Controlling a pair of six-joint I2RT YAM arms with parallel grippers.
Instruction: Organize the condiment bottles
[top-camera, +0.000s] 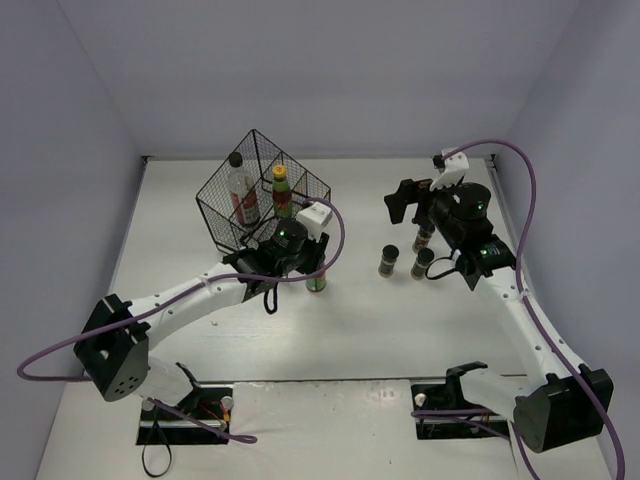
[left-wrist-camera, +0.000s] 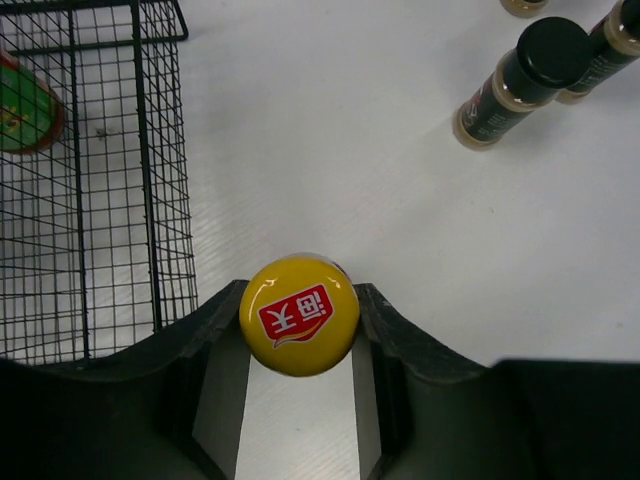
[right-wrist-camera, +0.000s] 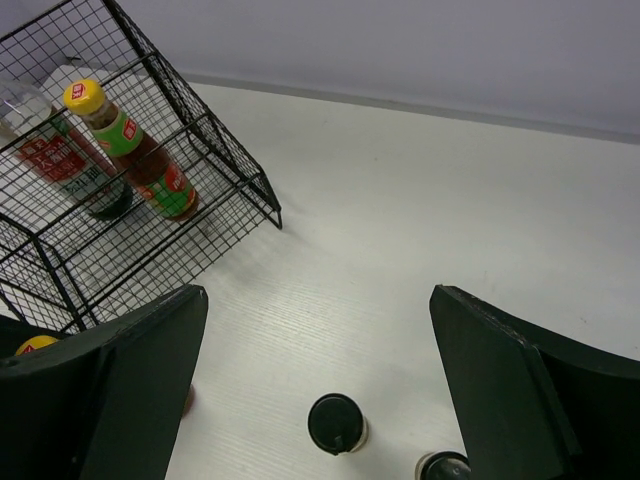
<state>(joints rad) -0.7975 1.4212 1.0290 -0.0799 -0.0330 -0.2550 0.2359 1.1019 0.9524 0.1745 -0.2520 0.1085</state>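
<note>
The black wire basket (top-camera: 225, 200) stands tilted at the back left. In it are the tall clear bottle (top-camera: 241, 190) with a red label and one yellow-capped bottle (top-camera: 282, 190). Both also show in the right wrist view, the clear one (right-wrist-camera: 60, 165) and the yellow-capped one (right-wrist-camera: 135, 155). My left gripper (top-camera: 315, 262) is shut on the second yellow-capped bottle (left-wrist-camera: 299, 314), which stands on the table just right of the basket. Three dark black-capped jars (top-camera: 389, 261) (top-camera: 422, 263) (top-camera: 424, 238) stand mid-right. My right gripper (top-camera: 415, 215) hangs open and empty above them (right-wrist-camera: 337, 424).
The basket's open wire wall (left-wrist-camera: 90, 200) is close to the left of the held bottle. The dark jars (left-wrist-camera: 520, 80) stand to its far right. The back wall and side walls border the white table (top-camera: 330, 340).
</note>
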